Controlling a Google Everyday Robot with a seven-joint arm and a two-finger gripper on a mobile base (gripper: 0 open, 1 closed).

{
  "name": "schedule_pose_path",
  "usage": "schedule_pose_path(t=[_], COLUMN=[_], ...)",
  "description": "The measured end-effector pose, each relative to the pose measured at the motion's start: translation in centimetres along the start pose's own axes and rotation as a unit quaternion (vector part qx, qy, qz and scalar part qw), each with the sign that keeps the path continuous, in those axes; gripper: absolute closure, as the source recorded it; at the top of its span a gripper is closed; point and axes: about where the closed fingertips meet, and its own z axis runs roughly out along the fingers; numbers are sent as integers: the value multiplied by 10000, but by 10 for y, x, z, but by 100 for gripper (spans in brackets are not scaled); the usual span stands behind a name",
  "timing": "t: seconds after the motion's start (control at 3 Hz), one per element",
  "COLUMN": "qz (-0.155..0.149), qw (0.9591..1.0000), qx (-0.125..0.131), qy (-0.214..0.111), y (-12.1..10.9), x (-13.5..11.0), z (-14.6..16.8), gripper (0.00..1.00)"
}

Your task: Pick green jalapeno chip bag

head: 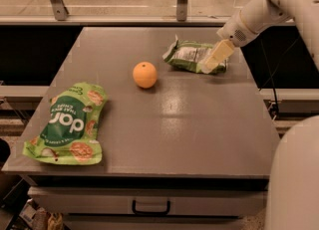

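Note:
The green jalapeno chip bag point(192, 56) lies crumpled at the far right of the grey table point(199, 129), dull green with a pale printed panel. My gripper point(211, 62) hangs from the white arm that comes in from the upper right. Its pale yellow fingers point down-left over the right end of the bag, at or just above it.
An orange point(145, 74) sits left of the chip bag near the table's middle. A larger flat bright-green "pop" bag point(69, 123) lies at the front left corner. A drawer with a handle point(151, 207) runs under the front edge. A railing stands behind the table.

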Motion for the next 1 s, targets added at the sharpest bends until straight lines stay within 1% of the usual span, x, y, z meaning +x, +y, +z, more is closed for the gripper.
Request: schedule_pose_path(t=[0.33, 1.0], qz=[79, 76], qw=[9995, 9994], qx=[-282, -326], qy=[-107, -96], y=[5, 6], x=[1, 1], z=[27, 34], gripper=[17, 62])
